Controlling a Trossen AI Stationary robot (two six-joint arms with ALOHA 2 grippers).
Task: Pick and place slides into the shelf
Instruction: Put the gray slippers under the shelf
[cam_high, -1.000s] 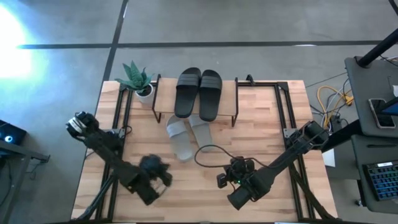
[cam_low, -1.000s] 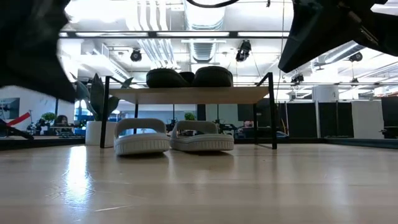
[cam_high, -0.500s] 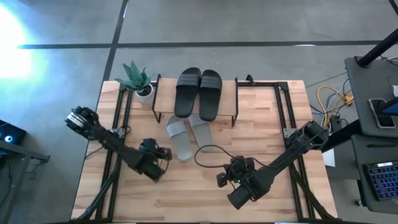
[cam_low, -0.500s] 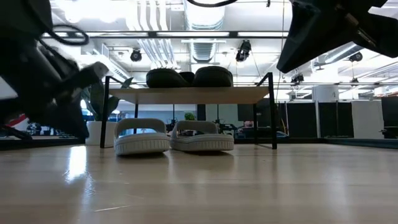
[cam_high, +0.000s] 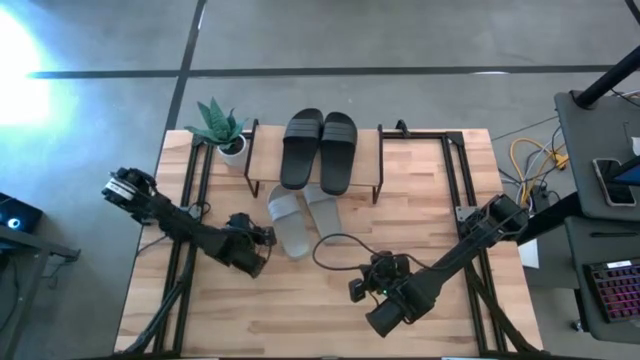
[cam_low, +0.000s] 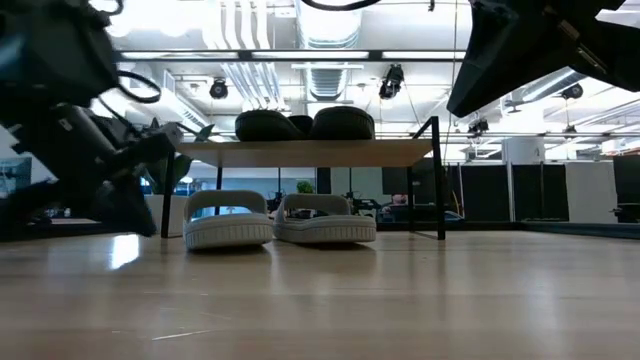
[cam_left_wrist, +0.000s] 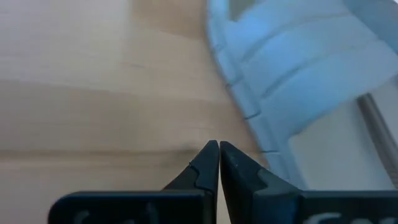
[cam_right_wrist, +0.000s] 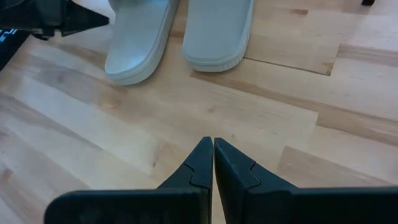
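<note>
The shelf (cam_high: 315, 170) stands at the table's far side with the black pair of slides (cam_high: 320, 150) lying on its top board. The grey pair (cam_high: 300, 215) rests sole-down on the table, toes under the shelf, heels toward the near edge; the low view shows it under the board (cam_low: 275, 225). My left gripper (cam_high: 263, 237) is shut and low over the wood, just left of the left grey slide (cam_left_wrist: 298, 81), apart from it. My right gripper (cam_right_wrist: 212, 142) is shut and hovers nearer the table's near edge, pointing at the grey pair (cam_right_wrist: 180, 31).
A potted plant (cam_high: 225, 135) stands at the shelf's left end. A black cable (cam_high: 340, 245) loops over the table between the grey slides and the right arm. Black frame rails run along both table sides (cam_high: 460, 180). Bare wood lies toward the near edge.
My left gripper has moved from close to the near edge toward the far edge and down, ending beside the left grey slide, fingers still shut. The right arm and all slides have kept still.
</note>
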